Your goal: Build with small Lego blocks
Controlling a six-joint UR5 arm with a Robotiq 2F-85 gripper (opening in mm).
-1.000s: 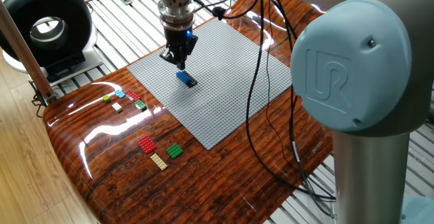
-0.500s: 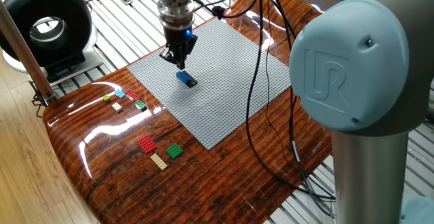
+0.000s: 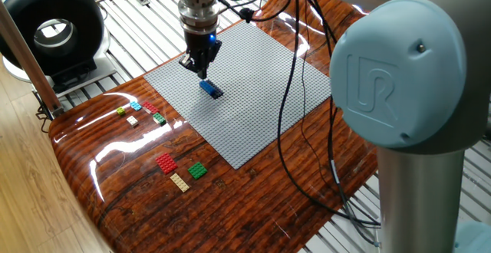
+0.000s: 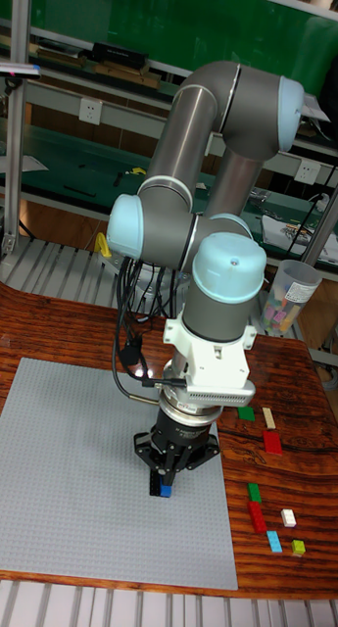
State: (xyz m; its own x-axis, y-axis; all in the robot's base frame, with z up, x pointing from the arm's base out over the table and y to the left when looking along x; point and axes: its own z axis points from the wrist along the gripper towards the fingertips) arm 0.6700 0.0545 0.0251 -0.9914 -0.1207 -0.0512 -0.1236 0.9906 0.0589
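A blue small Lego block (image 3: 210, 89) with a darker end sits on the grey baseplate (image 3: 253, 107); it also shows in the tall fixed view (image 4: 166, 490). My gripper (image 3: 201, 71) hangs just above and behind it, fingers drawn together to a point, apart from the block. In the tall view the gripper (image 4: 161, 478) tips stand right over the block. Loose blocks lie on the wood: a red (image 3: 166, 162), a green (image 3: 198, 170), a tan (image 3: 179, 182), and a small mixed cluster (image 3: 143, 113).
Black cables (image 3: 295, 130) trail across the baseplate's right side. The arm's large grey joint (image 3: 399, 77) fills the right foreground. A round black device (image 3: 52, 24) stands beyond the table's left end. Wooden table edge (image 3: 84, 184) curves at the front left.
The gripper has crept slightly left, still over the blue block. The block has stayed in place on the baseplate.
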